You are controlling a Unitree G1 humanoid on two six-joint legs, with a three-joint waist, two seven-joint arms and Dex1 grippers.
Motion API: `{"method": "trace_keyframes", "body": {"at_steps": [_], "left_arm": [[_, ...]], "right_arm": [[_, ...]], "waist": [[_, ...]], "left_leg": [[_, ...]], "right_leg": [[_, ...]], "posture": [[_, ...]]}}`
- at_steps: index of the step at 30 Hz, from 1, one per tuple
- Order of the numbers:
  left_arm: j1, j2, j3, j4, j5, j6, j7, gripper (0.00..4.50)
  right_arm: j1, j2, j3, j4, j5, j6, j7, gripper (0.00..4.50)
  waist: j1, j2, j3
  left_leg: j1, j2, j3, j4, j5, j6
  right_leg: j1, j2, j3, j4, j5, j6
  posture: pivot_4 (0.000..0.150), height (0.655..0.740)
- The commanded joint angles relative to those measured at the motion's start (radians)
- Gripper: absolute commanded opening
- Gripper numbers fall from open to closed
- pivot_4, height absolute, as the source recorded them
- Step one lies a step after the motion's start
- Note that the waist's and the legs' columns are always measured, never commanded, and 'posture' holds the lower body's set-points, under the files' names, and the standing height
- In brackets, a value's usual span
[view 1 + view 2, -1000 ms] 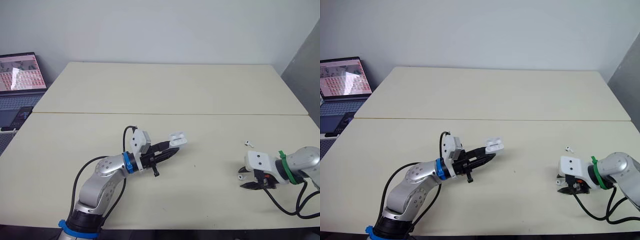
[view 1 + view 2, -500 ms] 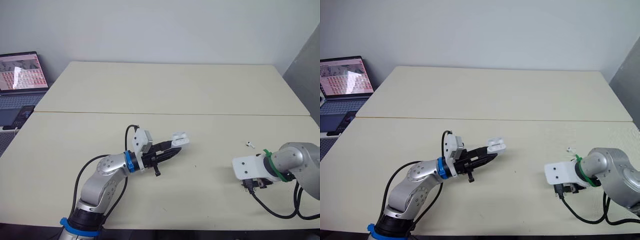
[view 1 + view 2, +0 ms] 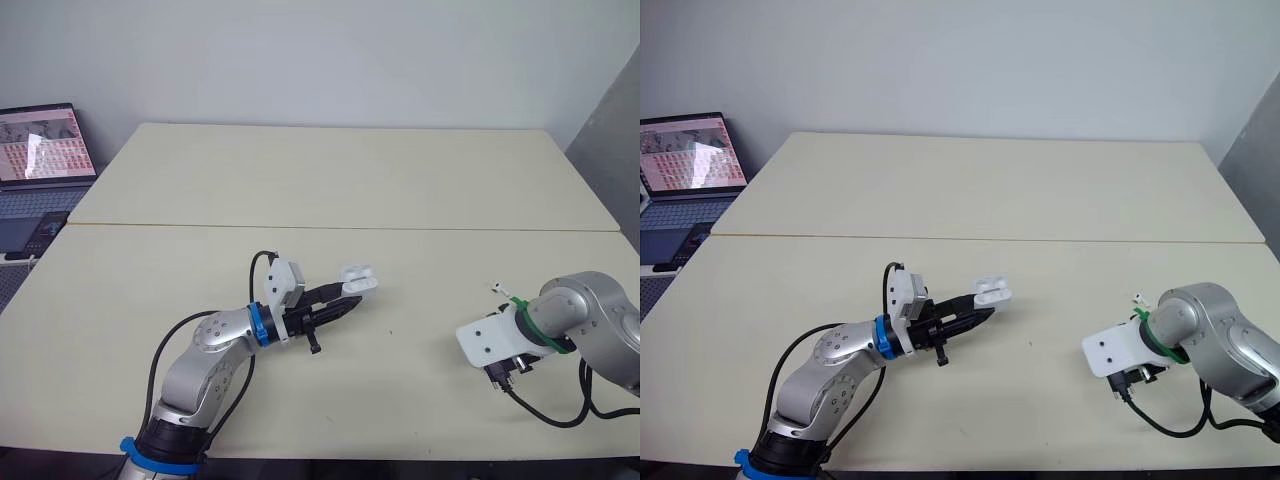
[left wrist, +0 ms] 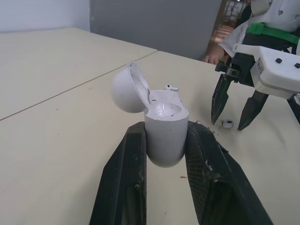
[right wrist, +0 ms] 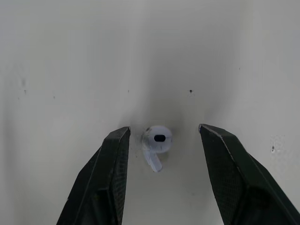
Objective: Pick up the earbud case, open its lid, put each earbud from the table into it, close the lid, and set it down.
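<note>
- Left eye view and right eye view together: my left gripper [image 3: 352, 298] reaches forward over the near half of the table [image 3: 300, 180]. It is clamped on the white earbud case [image 3: 358, 279], which I hold up off the tabletop near the middle. My right arm bends in over the right side of the table, and the white mount [image 3: 485, 343] on its wrist faces the camera and hides the fingers below it. One small white earbud [image 3: 497, 288] lies on the table just beyond that wrist, well apart from the case. A laptop [image 3: 40, 145] stands open off the table's far left corner.
- Left wrist view: my two black fingers [image 4: 126, 178] press on either side of the case's lower half, so this hand is holding the case upright. The lid [image 4: 126, 89] is swung open and tipped back to one side, and the hollow inside shows at the top. Beyond the case my right gripper [image 4: 228, 125] points down at the table with its fingers spread. A second earbud [image 4: 227, 123] lies on the table between its tips. The first earbud lies farther off on the tabletop.
- Right wrist view: my right hand is partly open, one finger on each side of the second earbud. That earbud lies flat on the table in the gap, a little closer to one finger, with bare table showing between it and both. I cannot tell whether the fingertips touch the tabletop.
</note>
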State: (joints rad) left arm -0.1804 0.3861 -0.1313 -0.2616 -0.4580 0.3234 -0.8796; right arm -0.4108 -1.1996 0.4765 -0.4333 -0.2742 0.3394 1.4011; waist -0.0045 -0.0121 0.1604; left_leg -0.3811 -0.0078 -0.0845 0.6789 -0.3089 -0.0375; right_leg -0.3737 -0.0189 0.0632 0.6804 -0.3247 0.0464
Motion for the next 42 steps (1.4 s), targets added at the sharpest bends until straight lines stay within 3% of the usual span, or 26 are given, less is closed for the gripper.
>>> {"method": "trace_keyframes", "body": {"at_steps": [1,19,22,26,35,42], "left_arm": [[0.0,-0.005,0.002,-0.024,-0.001,-0.018,0.006,0.78],[0.004,-0.002,-0.001,-0.026,0.0,-0.022,0.012,0.78],[0.004,-0.002,0.0,-0.025,0.001,-0.023,0.013,0.78],[0.01,-0.001,0.001,-0.027,0.0,-0.023,0.014,0.78],[0.012,-0.007,-0.007,-0.032,0.001,-0.021,0.017,0.78],[0.01,-0.039,-0.031,-0.037,0.006,-0.02,0.04,0.78]], "right_arm": [[-0.011,-0.006,-0.015,0.005,-0.015,-0.052,0.041,2.42],[0.001,0.02,-0.031,0.029,-0.045,-0.105,0.074,2.42],[0.001,0.028,-0.034,0.026,-0.043,-0.104,0.077,1.84],[0.005,0.034,-0.038,0.018,-0.048,-0.1,0.081,0.46],[0.021,0.041,-0.083,-0.003,-0.038,-0.078,0.043,0.4],[0.062,0.174,-0.282,0.036,0.177,-0.006,-0.072,0.4]], "waist": [[0.0,0.0,0.0],[0.0,0.0,0.0],[0.0,0.0,0.0],[0.0,0.0,0.0],[0.0,0.0,0.0],[0.0,0.0,0.0]], "left_leg": [[0.0,0.0,0.0,0.0,0.0,0.0],[0.0,0.0,0.0,0.0,0.0,0.0],[0.0,0.0,0.0,0.0,0.0,0.0],[0.0,0.0,0.0,0.0,0.0,0.0],[0.0,0.0,0.0,0.0,0.0,0.0],[0.0,0.0,0.0,0.0,0.0,0.0]], "right_leg": [[0.0,0.0,0.0,0.0,0.0,0.0],[0.0,0.0,0.0,0.0,0.0,0.0],[0.0,0.0,0.0,0.0,0.0,0.0],[0.0,0.0,0.0,0.0,0.0,0.0],[0.0,0.0,0.0,0.0,0.0,0.0],[0.0,0.0,0.0,0.001,0.0,0.0]], "posture": [[0.15,0.74],[0.15,0.74],[0.15,0.74],[0.15,0.74],[0.15,0.74],[0.15,0.74]]}}
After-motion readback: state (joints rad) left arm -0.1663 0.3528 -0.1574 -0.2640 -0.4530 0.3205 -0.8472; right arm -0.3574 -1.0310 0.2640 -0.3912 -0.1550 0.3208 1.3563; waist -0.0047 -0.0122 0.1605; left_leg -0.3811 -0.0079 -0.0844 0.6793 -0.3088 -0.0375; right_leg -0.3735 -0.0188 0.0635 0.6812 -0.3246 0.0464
